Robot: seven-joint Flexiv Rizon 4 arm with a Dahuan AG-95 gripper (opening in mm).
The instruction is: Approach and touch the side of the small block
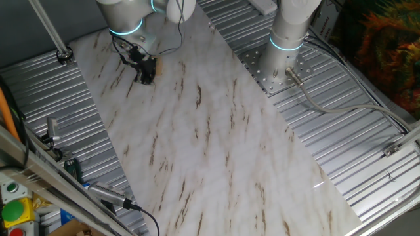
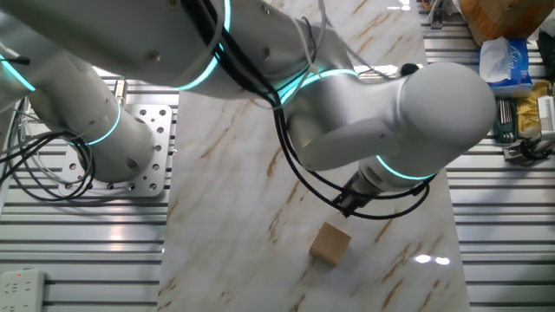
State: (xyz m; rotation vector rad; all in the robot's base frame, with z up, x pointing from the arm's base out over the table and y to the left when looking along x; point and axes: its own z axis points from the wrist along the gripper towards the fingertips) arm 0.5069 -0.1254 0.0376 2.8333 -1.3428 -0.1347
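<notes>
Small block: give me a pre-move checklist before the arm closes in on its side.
1. Small block located: ok, it sits on the marble tabletop, tan faces plain in the other fixed view.
2. Gripper near the block: ok, it hangs close beside it.
3. Contact made: no; the other fixed view shows a gap.
4. Fingers open or shut: cannot tell in either view.
5. Block upright: ok, resting flat, not tipped.
6. Cable clear of the block: ok, it loops above it.
</notes>
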